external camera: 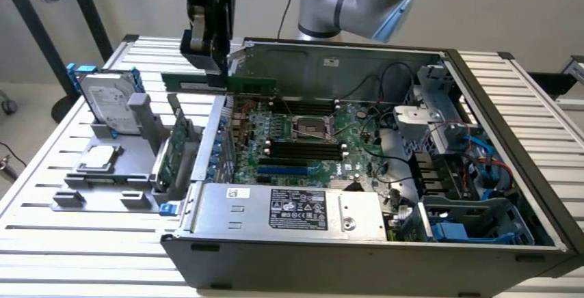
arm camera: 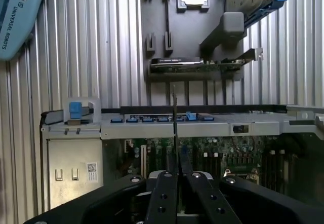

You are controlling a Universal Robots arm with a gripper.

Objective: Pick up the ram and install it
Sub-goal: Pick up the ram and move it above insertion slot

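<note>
Pincer (external camera: 217,72) clamped on the ram (external camera: 251,84) over the open case (external camera: 438,243), slatted metal table (external camera: 82,247), pale wall (external camera: 128,1) behind.

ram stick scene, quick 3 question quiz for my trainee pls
1. True or false: the ram already sits in a motherboard slot.
2. What is the hand shut on? A) the ram B) a hard drive C) a cable
3. Fill in: in the exterior view the ram's long side is held ___ (level / upright).
Key: 1 false, it is up in the air in the hand; 2 A; 3 level.
</note>
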